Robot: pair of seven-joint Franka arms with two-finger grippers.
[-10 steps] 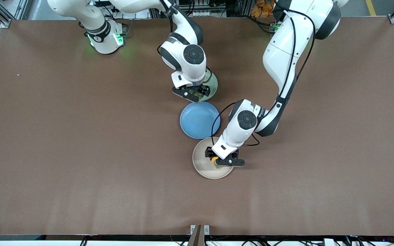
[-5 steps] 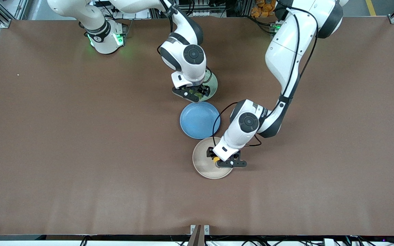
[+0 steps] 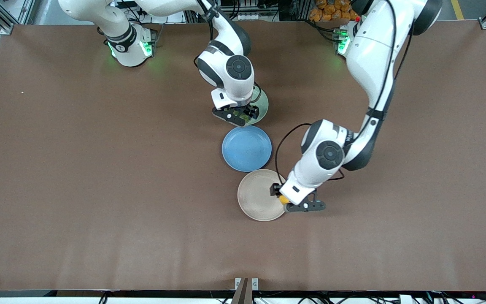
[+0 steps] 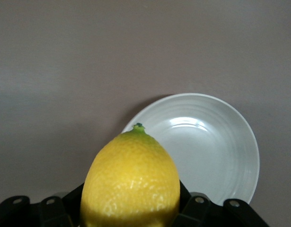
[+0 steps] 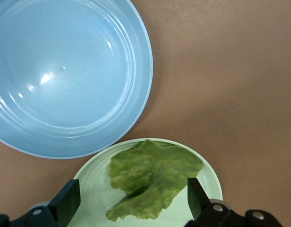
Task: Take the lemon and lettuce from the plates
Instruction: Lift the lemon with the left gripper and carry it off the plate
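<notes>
My left gripper [image 3: 286, 198] is shut on the lemon [image 3: 283, 199], a bright yellow oval with a small green nub, and holds it over the rim of the beige-cream plate [image 3: 255, 196] at the left arm's end. The lemon [image 4: 131, 179] is in the lower middle of the left wrist view, with the bare plate [image 4: 207, 146] behind it to the right. My right gripper [image 3: 238, 114] is open low over the pale green plate [image 3: 263, 105]. Its fingers [image 5: 69, 201] stand on either side of the lettuce [image 5: 152, 177], which lies curled on that plate [image 5: 95, 189].
An empty blue plate [image 3: 246, 147] lies between the two task plates, close to both, and it also shows in the right wrist view [image 5: 65, 75]. Bare brown tabletop surrounds the plates on all sides.
My left gripper has carried the lemon from over the middle of the beige-cream plate to over its rim, toward the left arm's end. The right arm has not moved.
</notes>
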